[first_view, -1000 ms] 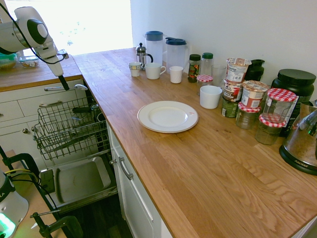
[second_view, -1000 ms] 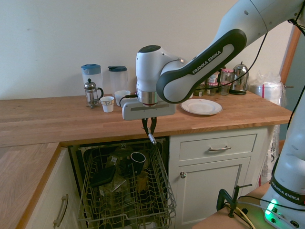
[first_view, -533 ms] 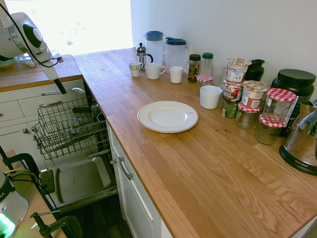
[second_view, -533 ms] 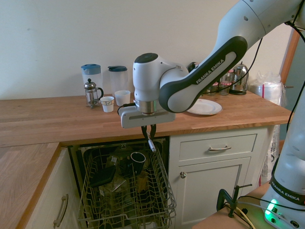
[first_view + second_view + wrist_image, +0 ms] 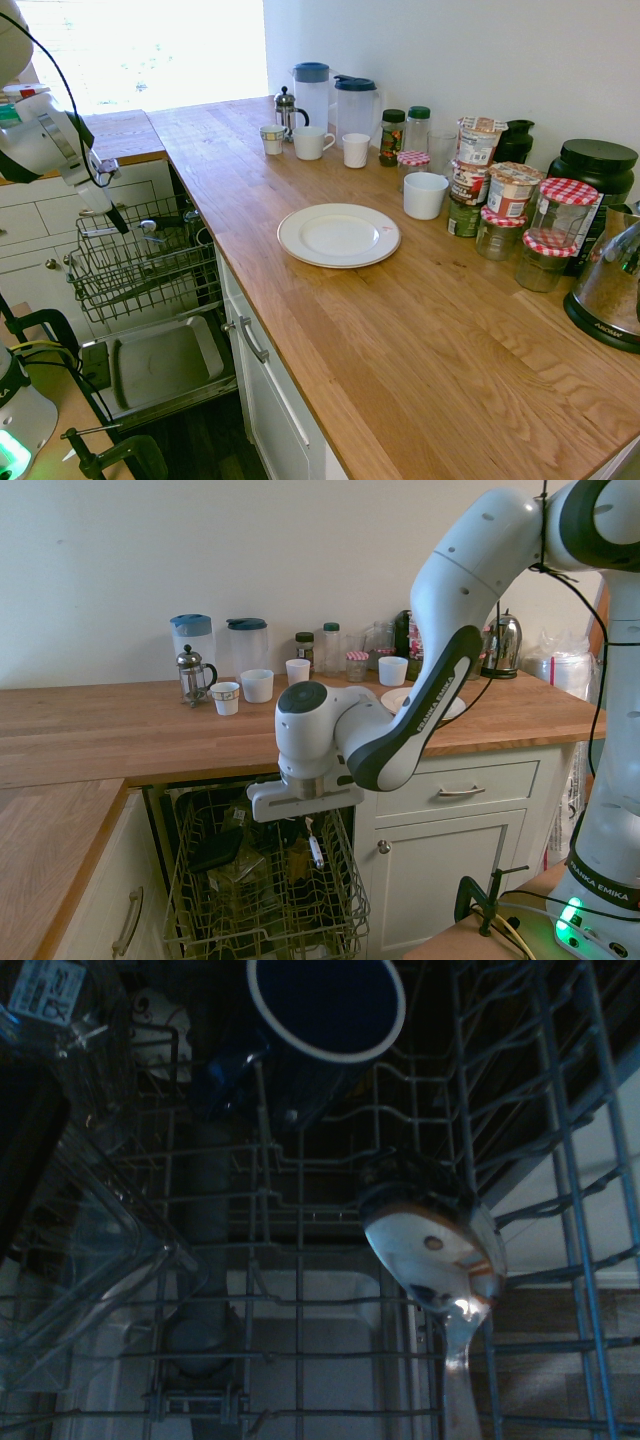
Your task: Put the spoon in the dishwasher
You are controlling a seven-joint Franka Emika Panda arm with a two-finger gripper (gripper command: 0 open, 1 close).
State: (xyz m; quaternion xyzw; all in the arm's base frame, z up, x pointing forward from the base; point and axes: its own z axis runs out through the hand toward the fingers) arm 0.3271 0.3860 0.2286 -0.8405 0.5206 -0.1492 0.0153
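One dark mug (image 5: 325, 1020) beside spoon (image 5: 435, 1250)

The two-finger gripper (image 5: 308, 825) is mostly hidden behind its white mounting bar (finger spacing unreadable) above the dark wire dish rack (image 5: 340, 880).

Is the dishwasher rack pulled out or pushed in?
Pulled out: the dishwasher rack extends past the counter edge over the lowered door panel, spoon hanging inside it.
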